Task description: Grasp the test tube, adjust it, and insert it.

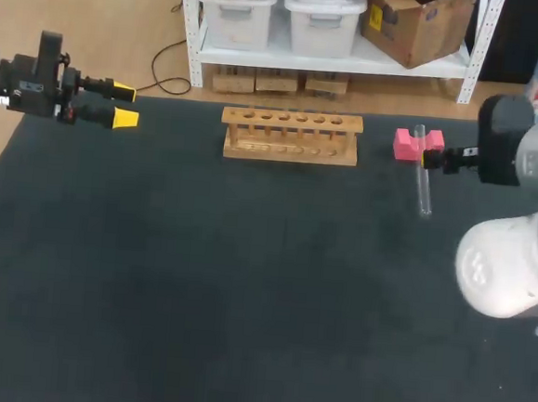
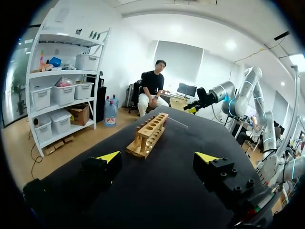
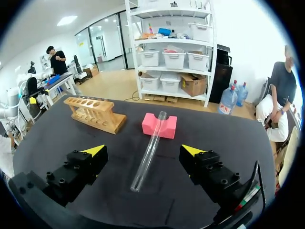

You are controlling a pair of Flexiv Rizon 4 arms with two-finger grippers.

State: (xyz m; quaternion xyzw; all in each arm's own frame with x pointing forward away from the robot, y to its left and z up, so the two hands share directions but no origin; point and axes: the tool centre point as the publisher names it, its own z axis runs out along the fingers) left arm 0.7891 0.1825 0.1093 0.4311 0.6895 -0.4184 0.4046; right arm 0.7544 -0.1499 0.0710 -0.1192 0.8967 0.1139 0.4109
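A clear test tube (image 1: 424, 185) lies on the black table, its far end resting in a pink block (image 1: 405, 143). To the left, near the back edge, stands a wooden rack (image 1: 291, 135) with a row of holes. My right gripper (image 1: 433, 159) hovers just right of the tube's upper end. In the right wrist view the gripper (image 3: 144, 151) is open, and the tube (image 3: 155, 138) lies ahead of it in line with the gap, untouched, with the pink block (image 3: 159, 126) and rack (image 3: 94, 113) beyond. My left gripper (image 1: 123, 103) is open and empty at the far left, with the rack (image 2: 148, 134) ahead of it.
The black mat (image 1: 244, 283) covers the whole table. Its back edge runs just behind the rack and the pink block. My right arm's white elbow (image 1: 501, 266) hangs over the table's right side.
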